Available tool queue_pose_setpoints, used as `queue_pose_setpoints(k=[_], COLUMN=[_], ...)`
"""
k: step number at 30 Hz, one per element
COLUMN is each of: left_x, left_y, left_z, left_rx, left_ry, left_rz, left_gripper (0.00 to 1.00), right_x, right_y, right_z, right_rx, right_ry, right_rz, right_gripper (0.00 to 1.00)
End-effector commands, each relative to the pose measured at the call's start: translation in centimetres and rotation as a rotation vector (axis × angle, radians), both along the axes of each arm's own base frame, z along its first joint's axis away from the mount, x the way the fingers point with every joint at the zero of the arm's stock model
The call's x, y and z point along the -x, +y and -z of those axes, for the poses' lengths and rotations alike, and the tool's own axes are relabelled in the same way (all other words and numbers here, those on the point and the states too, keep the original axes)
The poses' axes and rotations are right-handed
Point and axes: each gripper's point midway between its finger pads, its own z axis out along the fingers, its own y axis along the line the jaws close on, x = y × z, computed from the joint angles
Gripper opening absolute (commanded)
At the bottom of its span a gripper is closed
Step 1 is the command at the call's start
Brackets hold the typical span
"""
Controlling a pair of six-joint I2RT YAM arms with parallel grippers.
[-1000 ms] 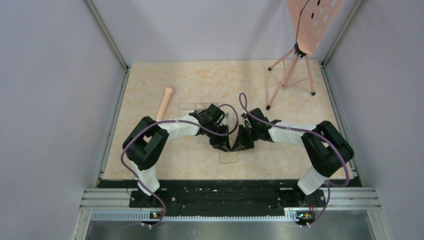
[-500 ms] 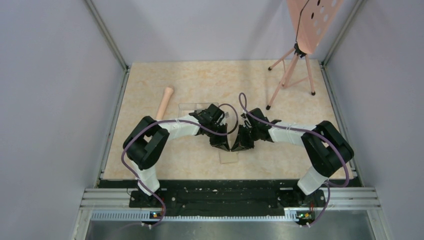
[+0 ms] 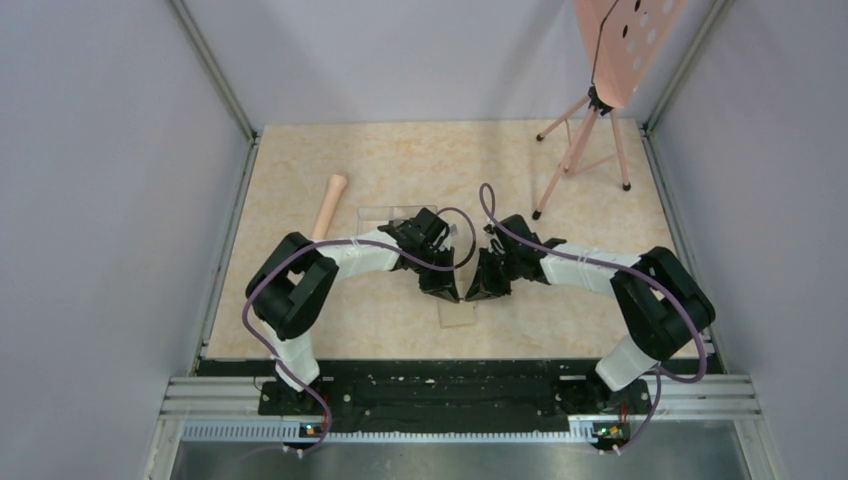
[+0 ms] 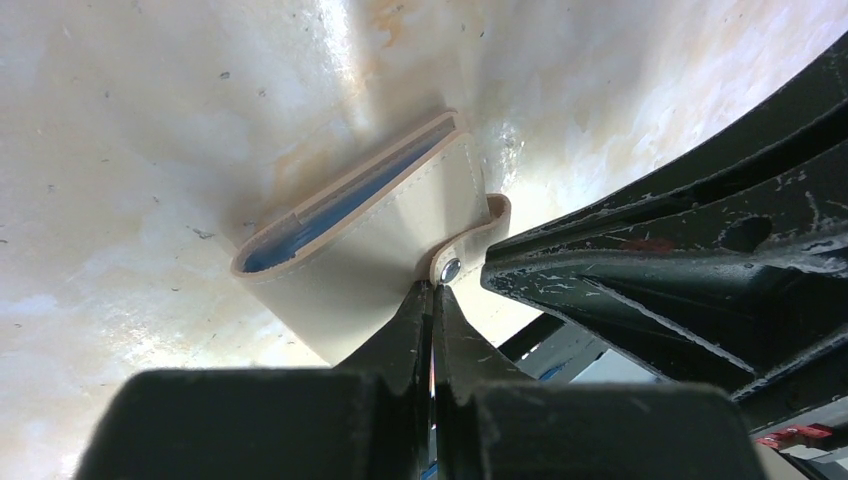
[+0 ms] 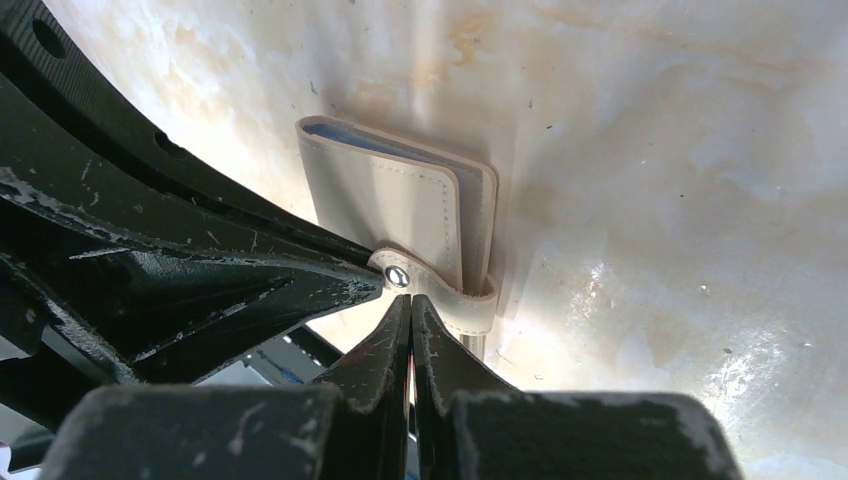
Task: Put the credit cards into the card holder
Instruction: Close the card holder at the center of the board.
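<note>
One wooden pin (image 3: 329,206), round and pale with a knobbed end, is lying well to the left of the card holder (image 4: 380,240) and farther from the arm bases. One clear plastic box (image 3: 380,212), flat and rectangular, is sitting between that pin and the card holder, partly covered by the left arm.

The left gripper (image 4: 432,300) is pressing its two black, scuffed fingers together with no gap showing. Its tips are touching the card holder's strap (image 5: 450,295) just beside the single metal snap (image 4: 450,268). Whether any strap is being nipped between them cannot be told.

One card holder is showing. It is resting on the glossy cream marbled table (image 3: 400,150), right between the two grippers. It is a folded tan leather-like wallet with stitched edges, and it is gaping slightly along one edge and showing a grey-blue lining.

The right gripper (image 5: 410,308) is coming in from the opposite side with its fingers likewise pressed tight. Its tips are meeting the strap just below the snap, and the two grippers are almost touching each other.

Far to the right and beyond the card holder, one thin-legged pink tripod (image 3: 580,150) is standing and carrying one peach board (image 3: 625,40) punched with round holes.
</note>
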Motion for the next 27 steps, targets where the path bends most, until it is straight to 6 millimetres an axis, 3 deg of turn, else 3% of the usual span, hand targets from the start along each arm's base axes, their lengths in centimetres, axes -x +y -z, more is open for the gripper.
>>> queue_pose_setpoints(k=[1,15,27], left_x=[-0.7,-0.7,0.4], left_y=[-0.2,-0.8,0.2], left_z=[-2.0,-3.6,-1.0], left_rx=[0.021,0.069,0.01], left_ry=[-0.047,-0.063,-0.006], left_rz=[-0.009,0.0,-0.003], left_gripper=[0.0,0.0,0.0], right_x=[-1.0,-1.1,-1.0], right_y=[1.0,1.5,1.7], right_z=[-2.3,-2.4,-1.7], right_rx=[-0.031,-0.051,-0.053], right_ry=[-0.076,-0.065,-0.051], right_rz=[-0.017,-0.021,-0.027], right_gripper=[0.0,0.0,0.0])
